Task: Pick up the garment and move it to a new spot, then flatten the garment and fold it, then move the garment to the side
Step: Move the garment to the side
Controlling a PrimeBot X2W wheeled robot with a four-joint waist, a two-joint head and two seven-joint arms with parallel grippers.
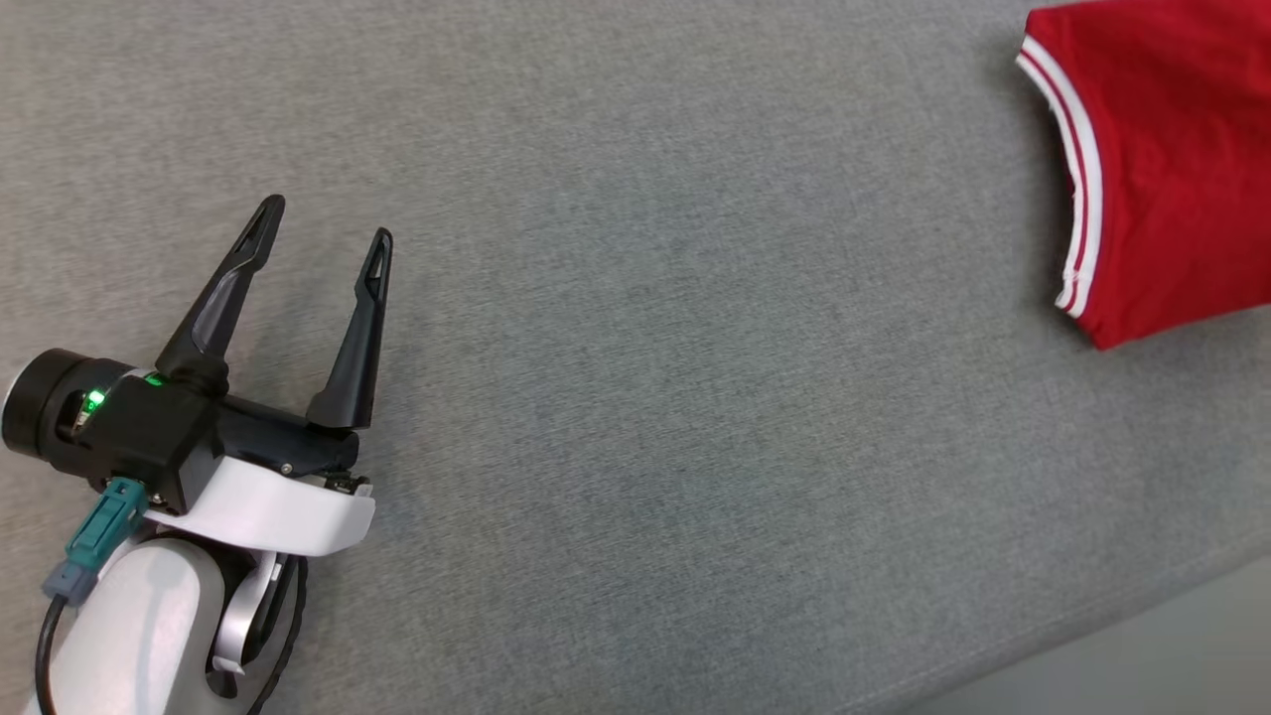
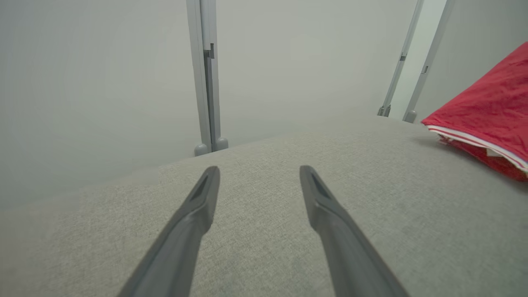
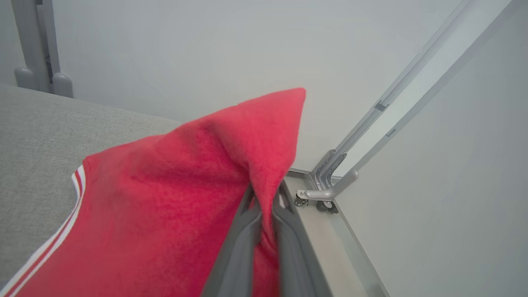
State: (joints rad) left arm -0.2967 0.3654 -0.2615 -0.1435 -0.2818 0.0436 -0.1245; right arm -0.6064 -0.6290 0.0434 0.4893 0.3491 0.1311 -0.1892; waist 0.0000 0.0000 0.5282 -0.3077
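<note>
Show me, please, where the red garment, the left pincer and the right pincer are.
red garment [image 1: 1172, 149], head view: the red cloth beside its striped trim.
left pincer [image 1: 326, 220], head view: the open gap between its fingertips.
right pincer [image 3: 267, 194], right wrist view: between its fingertips, shut on the cloth.

- Nothing to read here: no words, numbers, brand marks or signs in any view.
- The garment [image 1: 1162, 169] is plain red with white stripes along its trim, and there's no lettering on it.
</note>
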